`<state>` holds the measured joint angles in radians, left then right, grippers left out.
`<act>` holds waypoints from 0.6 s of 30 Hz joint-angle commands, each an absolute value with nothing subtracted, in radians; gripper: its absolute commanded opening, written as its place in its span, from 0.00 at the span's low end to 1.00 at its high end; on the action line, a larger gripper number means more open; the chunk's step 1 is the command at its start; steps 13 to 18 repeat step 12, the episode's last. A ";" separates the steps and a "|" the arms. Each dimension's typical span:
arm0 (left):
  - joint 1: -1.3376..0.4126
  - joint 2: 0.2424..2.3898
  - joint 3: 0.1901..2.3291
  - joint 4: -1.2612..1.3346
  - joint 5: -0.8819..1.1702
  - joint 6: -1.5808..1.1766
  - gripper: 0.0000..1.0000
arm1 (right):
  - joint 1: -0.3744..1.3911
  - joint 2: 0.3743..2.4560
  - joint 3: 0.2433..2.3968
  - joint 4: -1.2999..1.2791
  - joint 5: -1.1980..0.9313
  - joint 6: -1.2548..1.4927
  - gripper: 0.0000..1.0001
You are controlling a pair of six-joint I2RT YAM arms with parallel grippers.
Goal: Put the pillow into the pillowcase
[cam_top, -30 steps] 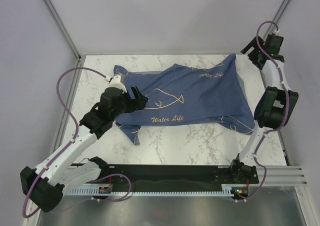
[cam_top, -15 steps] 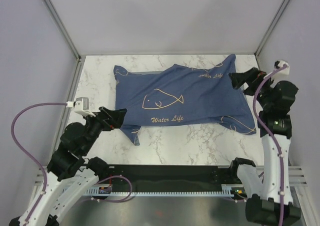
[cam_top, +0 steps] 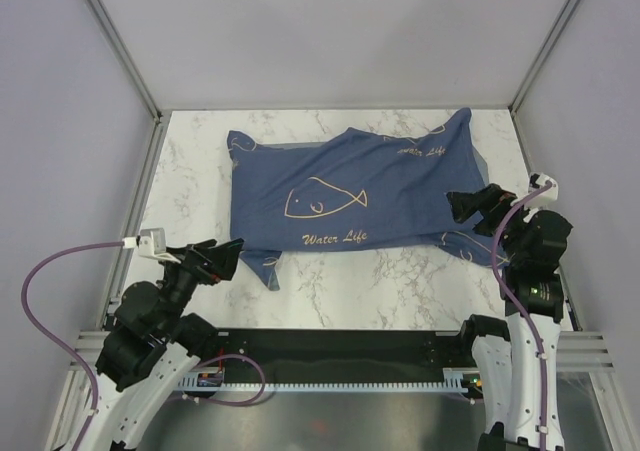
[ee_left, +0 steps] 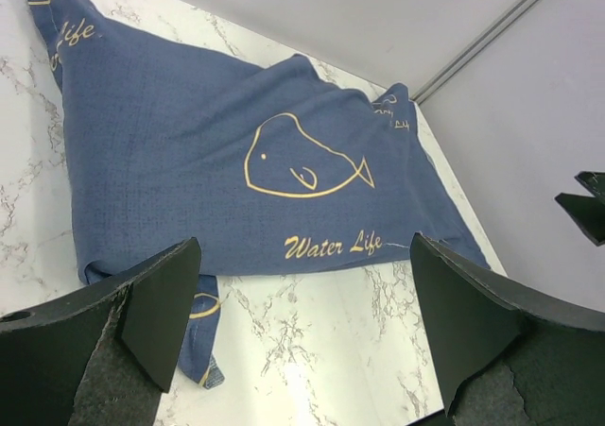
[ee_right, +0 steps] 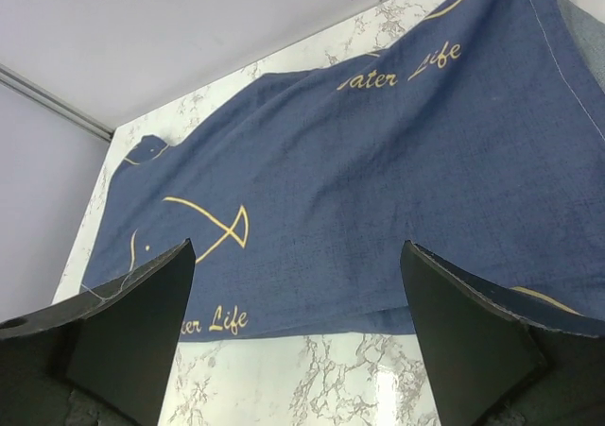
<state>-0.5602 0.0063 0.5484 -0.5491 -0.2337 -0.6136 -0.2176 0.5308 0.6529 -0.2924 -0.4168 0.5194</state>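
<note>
The denim-blue pillowcase [cam_top: 360, 196] with yellow fish outlines and "Water Life" lettering lies flat across the far half of the marble table [cam_top: 400, 271]. A narrow flap of it trails toward the near left. It also shows in the left wrist view [ee_left: 189, 152] and the right wrist view [ee_right: 378, 161]. A lighter grey-blue edge shows at its right end [cam_top: 484, 166]. The cream pillow is hidden; no part of it shows. My left gripper [cam_top: 225, 258] [ee_left: 302, 256] is open and empty, above the table near the case's near-left corner. My right gripper [cam_top: 472, 207] [ee_right: 297, 246] is open and empty, above the case's near-right end.
A black rail [cam_top: 340, 356] with the arm bases runs along the near edge. Metal frame posts [cam_top: 115, 41] and grey walls close in the table on the left, right and back. Purple cables [cam_top: 40, 281] loop beside each arm.
Both arms have drawn back toward the near edge. The left gripper left the case's left end. The right gripper came away from the back right corner. The pillowcase lies as before.
</note>
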 commanded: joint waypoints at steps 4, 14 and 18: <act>-0.558 -0.025 0.555 -0.538 -0.267 -0.638 1.00 | -0.215 0.538 0.655 -0.301 -0.396 0.486 0.98; -0.558 -0.028 0.557 -0.538 -0.268 -0.635 1.00 | -0.216 0.557 0.678 -0.316 -0.368 0.468 0.98; -0.558 -0.028 0.557 -0.538 -0.268 -0.635 1.00 | -0.216 0.557 0.678 -0.316 -0.368 0.468 0.98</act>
